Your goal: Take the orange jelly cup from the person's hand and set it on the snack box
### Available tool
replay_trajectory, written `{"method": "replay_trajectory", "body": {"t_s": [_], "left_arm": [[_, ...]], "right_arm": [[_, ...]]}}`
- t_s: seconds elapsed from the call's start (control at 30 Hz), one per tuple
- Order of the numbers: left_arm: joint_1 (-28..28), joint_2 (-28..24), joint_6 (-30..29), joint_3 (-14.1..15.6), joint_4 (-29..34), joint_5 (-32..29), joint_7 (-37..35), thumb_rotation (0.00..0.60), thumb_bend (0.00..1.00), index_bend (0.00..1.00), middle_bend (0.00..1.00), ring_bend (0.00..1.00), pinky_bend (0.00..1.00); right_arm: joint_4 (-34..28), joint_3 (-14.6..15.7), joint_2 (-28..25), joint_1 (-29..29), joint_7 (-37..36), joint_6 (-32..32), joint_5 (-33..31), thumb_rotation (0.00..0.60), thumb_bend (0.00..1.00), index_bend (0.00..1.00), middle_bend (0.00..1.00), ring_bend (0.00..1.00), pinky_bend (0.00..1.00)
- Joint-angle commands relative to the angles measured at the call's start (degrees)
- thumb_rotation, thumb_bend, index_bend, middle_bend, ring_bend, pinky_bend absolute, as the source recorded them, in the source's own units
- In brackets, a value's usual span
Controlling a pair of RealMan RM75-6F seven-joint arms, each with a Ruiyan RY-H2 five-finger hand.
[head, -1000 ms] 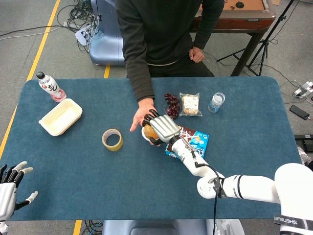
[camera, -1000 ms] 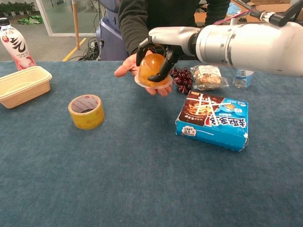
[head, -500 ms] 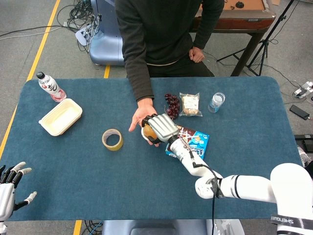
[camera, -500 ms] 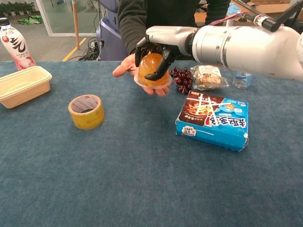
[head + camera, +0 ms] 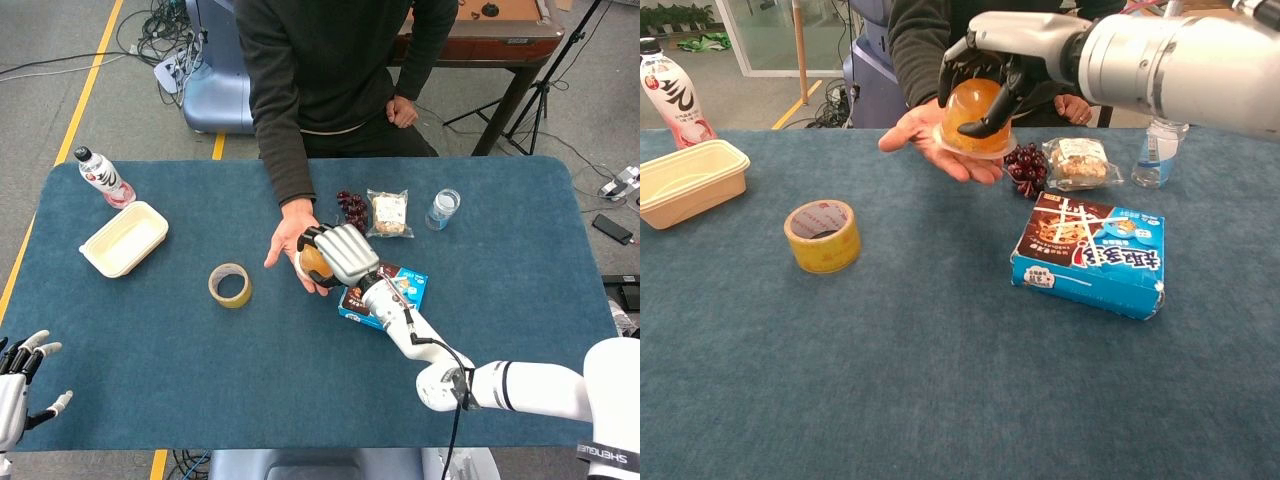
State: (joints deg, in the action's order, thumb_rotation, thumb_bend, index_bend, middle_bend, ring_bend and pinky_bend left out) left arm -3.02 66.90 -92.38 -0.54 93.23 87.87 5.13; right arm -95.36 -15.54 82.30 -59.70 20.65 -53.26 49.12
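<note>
Jelly cup, the orange one, now sits higher in the chest view than half a second ago, and its rim seems to have come just off the person's hand, which stays open beneath it. I've got my right robot hand clamped over the dome from above, dark fingers wrapped down its sides. From the head view the cup hangs over the middle of the worktop, toward its far edge, just left of the snack box. I judge the handover nearly done; next I must carry it right and lower it flat on the box lid. My left robot hand idles at the worktop's near left corner, fingers spread, holding nothing.
</note>
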Motion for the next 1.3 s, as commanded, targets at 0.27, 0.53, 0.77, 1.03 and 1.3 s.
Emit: {"method": "replay_trajectory", "body": {"t_s": [0.27, 0.53, 0.77, 1.03, 1.3], "left_arm": [[0.05, -0.25, -0.04, 0.14, 0.61, 0.5, 0.07, 0.6, 0.17, 0.29, 0.16, 0.14, 0.03], [0.28, -0.03, 0.3, 0.3, 0.99, 0.91, 0.49, 0.6, 0.17, 0.29, 0.16, 0.14, 0.03], [0.34, 0.09, 0.43, 0.4, 1.18, 1.03, 0.74, 0.6, 0.17, 0.29, 0.16, 0.14, 0.03], [0.22, 0.13, 0.35, 0.4, 0.95, 0.86, 0.47, 0.6, 0.17, 0.29, 0.17, 0.14, 0.03], [0.23, 0.33, 0.53, 0.48, 0.61, 0.8, 0.29, 0.6, 0.17, 0.29, 0.16, 0.14, 0.03]], "right_arm": [[-9.09, 2.43, -10.2, 6.93, -2.82, -3.45, 5.09, 0.6, 0.51, 0.69, 0.56, 0.43, 0.71], [-7.29, 6.05, -11.97, 11.03, -4.67, -3.22, 6.35, 0.6, 0.51, 0.69, 0.56, 0.43, 0.71], [-2.14, 7.49, -9.13, 12.12, -6.18, -1.44, 7.75, 0.6, 0.51, 0.69, 0.56, 0.43, 0.71], [4.47, 7.83, -4.38, 12.39, -8.26, 1.23, 8.23, 0.6, 0.51, 0.69, 0.5, 0.39, 0.68], [8.74, 8.44, -1.2, 12.82, -9.08, 3.24, 8.61, 0.6, 0.5, 0.64, 0.45, 0.33, 0.63]]}}
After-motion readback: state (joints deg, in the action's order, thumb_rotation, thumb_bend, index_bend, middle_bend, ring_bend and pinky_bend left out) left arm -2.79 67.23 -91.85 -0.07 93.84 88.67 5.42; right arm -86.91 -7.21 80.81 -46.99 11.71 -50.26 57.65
